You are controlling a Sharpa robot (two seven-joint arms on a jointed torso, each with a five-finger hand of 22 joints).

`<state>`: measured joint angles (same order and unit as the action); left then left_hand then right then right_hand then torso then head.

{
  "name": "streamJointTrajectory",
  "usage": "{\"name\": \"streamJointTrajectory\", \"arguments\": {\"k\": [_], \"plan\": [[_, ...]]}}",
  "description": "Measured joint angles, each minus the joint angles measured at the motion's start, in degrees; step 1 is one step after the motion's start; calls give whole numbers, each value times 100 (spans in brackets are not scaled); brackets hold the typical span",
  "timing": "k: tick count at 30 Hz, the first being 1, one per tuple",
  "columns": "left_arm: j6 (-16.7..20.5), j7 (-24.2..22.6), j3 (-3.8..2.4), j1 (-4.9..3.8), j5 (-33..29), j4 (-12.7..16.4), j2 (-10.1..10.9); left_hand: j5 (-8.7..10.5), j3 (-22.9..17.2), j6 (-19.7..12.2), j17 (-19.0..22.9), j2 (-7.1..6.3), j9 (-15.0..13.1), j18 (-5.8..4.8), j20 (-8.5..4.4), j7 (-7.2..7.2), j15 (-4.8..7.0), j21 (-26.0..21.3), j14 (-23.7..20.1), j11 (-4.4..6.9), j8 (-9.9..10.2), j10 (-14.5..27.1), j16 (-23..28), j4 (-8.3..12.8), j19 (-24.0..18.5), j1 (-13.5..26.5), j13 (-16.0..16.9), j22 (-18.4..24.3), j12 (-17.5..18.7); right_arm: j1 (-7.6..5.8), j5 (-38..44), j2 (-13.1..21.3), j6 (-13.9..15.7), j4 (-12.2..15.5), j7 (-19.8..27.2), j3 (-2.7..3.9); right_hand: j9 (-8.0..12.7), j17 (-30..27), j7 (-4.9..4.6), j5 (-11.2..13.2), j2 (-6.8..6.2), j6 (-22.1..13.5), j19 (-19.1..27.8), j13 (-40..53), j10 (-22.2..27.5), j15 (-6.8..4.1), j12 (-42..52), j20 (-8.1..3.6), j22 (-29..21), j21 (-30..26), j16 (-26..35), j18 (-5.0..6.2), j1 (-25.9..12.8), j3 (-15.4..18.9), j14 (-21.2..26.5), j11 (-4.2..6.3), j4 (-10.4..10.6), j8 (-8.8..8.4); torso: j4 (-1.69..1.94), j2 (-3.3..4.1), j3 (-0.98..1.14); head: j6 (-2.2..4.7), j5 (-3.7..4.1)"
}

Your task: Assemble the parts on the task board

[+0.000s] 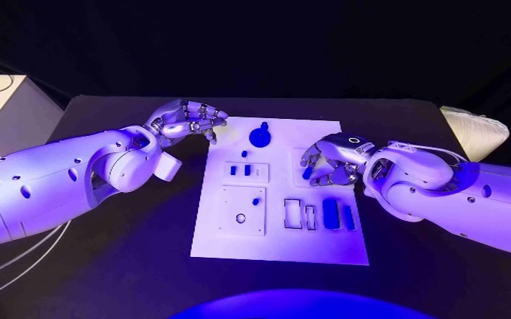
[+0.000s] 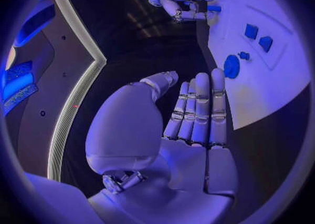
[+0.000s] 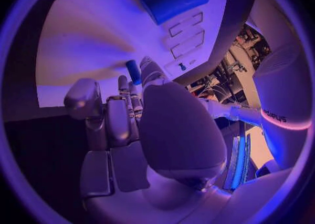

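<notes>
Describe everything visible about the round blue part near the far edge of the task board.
The round blue part is a dark blue disc lying flat on the white task board, near its far edge and left of the middle of it. A small blue piece sits just nearer the robot, apart from it. It looks like smooth plastic. The left wrist view shows it as a plain circle with that smaller piece beside it. Nothing touches it: the left hand hovers off to its side, over the board's far corner.

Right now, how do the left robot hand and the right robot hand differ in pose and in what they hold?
The left robot hand sits at the task board's far left corner and holds nothing, while the right robot hand is over the board's right side, pinching a small blue part. In the left wrist view the left hand's fingers lie straight; the right hand's curl inward. Both are silver.
</notes>
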<state>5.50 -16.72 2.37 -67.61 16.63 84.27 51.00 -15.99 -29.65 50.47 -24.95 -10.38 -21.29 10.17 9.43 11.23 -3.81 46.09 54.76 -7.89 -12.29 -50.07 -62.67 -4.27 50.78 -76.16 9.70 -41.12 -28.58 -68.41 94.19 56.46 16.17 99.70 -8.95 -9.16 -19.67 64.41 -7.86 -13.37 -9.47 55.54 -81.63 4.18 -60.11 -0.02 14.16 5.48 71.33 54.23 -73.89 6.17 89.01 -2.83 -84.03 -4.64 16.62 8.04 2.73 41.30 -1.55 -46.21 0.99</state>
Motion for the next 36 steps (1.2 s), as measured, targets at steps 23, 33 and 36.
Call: {"name": "streamJointTrajectory", "arguments": {"k": [23, 33, 36], "plan": [[-4, 5, 0, 3, -2, -5, 2, 0, 25, 0, -1, 22, -4, 0, 0, 0, 0, -27, 0, 0, 0, 0, 0, -25, 0, -22, 1, 9, -21, 79, 29, -88, 181, -11, -121, 1, -28, 265, 120, 252, -242, 701, -220, -9, -977, -123, -339, -137, 362, 751, -200, -89, -191, -1640, 0, 160, -2, 208, -4, -1, 2, -45, -16], [-6, 7, 0, 4, -2, -5, 14, 0, 24, 0, -1, 22, -3, -1, 0, 0, 0, -27, 0, 0, 0, 0, 0, -24, 0, -22, 1, 8, -21, 91, -38, -133, 273, -7, -171, 0, 36, 262, -60, 275, -558, 455, -226, -9, -822, -69, -579, -103, 361, 682, -218, -89, -509, -1781, 12, 5, -3, 35, -2, -2, -4, -52, -21], [-7, 8, 0, 4, -2, -3, 17, 0, 24, 0, -1, 22, -3, 0, 0, 0, 0, -27, 0, 0, 0, 0, 0, -24, 0, -21, -3, 8, -21, 96, -48, -139, 290, -7, -182, 0, 46, 262, -79, 275, -586, 415, -217, -10, -792, -69, -608, -94, 361, 659, -222, -89, -538, -1781, 12, -25, -3, 3, -2, -3, -4, -53, -26]]}}
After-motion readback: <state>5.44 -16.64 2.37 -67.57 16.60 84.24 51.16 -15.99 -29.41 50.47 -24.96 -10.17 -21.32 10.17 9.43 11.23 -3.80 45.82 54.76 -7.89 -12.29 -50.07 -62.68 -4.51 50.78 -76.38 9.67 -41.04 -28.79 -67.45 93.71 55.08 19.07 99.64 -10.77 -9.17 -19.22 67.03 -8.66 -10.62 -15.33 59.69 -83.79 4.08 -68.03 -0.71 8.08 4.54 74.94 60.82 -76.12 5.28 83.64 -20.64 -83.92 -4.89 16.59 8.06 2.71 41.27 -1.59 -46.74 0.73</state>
